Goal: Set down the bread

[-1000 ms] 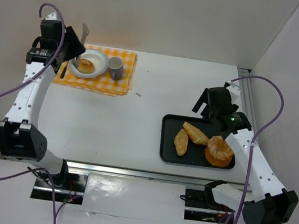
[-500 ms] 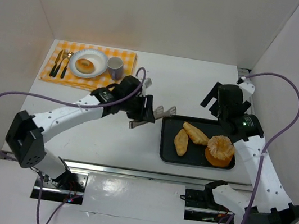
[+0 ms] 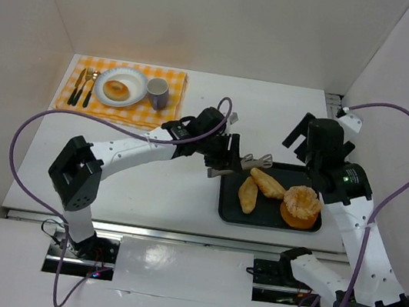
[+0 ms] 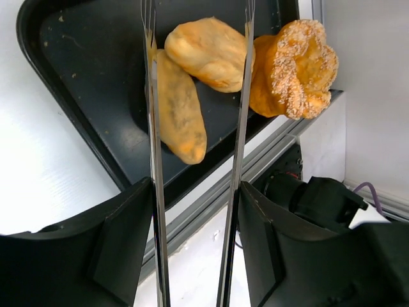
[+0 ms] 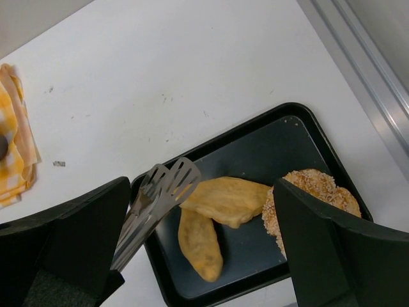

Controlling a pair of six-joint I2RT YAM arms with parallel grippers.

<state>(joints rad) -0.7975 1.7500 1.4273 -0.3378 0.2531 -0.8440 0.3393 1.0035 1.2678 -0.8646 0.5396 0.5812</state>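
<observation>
The farther golden-brown oval roll [image 3: 267, 183] lies slantwise on the black rectangular tray [image 3: 228, 210]. It touches the nearer oval roll [image 3: 248, 195] and the bigger orange fluted pastry [image 3: 301, 206]. Its far-left end is just beside the tips of the slotted metal tongs [image 3: 254, 161]. The left gripper [image 3: 223, 156] clamps the tongs in its jaws, with the blades apart. In the left wrist view the roll's long axis runs from blade to blade, so the wrist probably needs to turn before squeezing. The right gripper [image 5: 201, 188] hangs above, jaws wide apart and empty. The glazed ring [image 3: 116, 90] sits on a white plate [image 3: 134, 80] at the worktop's far-left corner.
</observation>
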